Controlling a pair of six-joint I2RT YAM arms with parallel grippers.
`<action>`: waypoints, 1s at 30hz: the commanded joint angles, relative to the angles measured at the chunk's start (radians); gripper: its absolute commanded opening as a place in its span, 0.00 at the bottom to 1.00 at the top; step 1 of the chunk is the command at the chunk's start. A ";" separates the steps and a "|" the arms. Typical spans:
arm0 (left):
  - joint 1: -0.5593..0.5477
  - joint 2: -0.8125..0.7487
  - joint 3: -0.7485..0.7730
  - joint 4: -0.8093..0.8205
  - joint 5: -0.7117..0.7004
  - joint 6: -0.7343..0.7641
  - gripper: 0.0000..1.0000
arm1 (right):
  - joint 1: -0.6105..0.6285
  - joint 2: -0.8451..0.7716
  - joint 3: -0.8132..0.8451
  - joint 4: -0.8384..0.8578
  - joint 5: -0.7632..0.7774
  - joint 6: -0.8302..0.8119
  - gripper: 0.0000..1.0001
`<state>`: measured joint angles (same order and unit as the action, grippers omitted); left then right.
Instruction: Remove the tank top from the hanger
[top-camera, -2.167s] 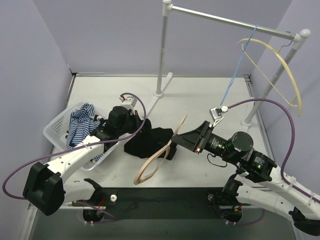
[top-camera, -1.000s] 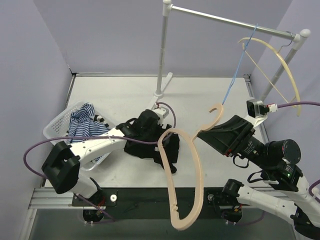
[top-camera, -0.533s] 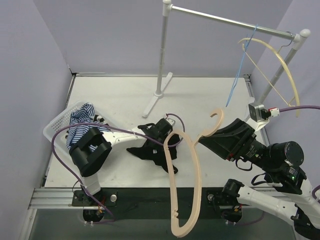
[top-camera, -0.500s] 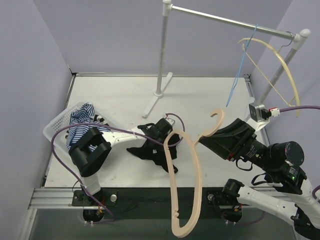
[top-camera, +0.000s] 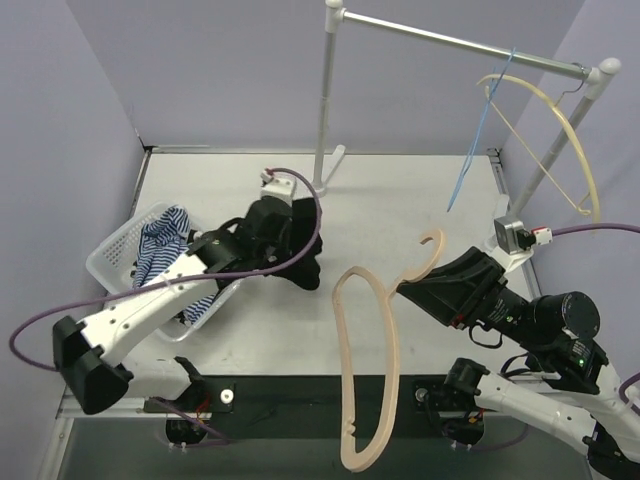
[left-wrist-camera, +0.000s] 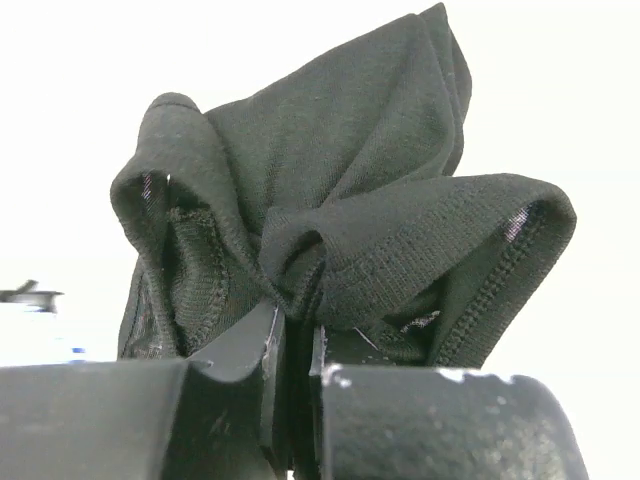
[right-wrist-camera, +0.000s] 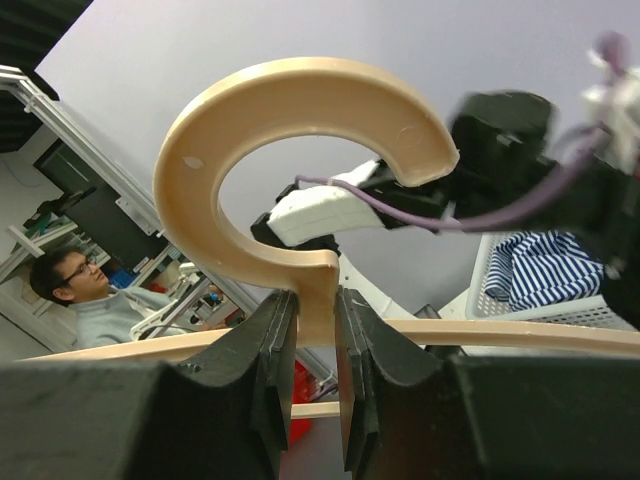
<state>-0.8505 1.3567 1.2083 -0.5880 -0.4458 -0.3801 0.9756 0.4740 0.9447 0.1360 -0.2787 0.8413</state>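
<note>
While right claw (right-wrist-camera: 310, 312) holds hanger (right-wrist-camera: 300, 80) aloft, left claw (left-wrist-camera: 295, 338) pinches tank top (left-wrist-camera: 340, 170).

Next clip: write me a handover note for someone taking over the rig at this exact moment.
Left pincer: shut on a bunched fold of the black tank top, over the table near the white basket.
Right pincer: shut on the neck of the wooden hanger, held up in the air, nothing hanging on it.
Done: the tank top is off the hanger.
Left: probably only to set the tank top down and park the hanger.
</note>
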 joint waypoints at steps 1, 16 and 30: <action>0.097 -0.178 0.108 -0.100 -0.139 0.059 0.00 | -0.002 -0.028 0.006 0.086 0.024 -0.025 0.00; 0.712 -0.347 -0.092 -0.028 0.104 0.107 0.00 | 0.000 0.002 -0.026 0.102 0.022 0.005 0.00; 0.964 -0.224 -0.260 0.087 0.127 -0.083 0.60 | 0.000 0.044 -0.049 0.077 0.015 0.018 0.00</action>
<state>0.1066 1.2060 0.8528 -0.5358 -0.2115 -0.3985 0.9756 0.4938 0.8997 0.1375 -0.2619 0.8429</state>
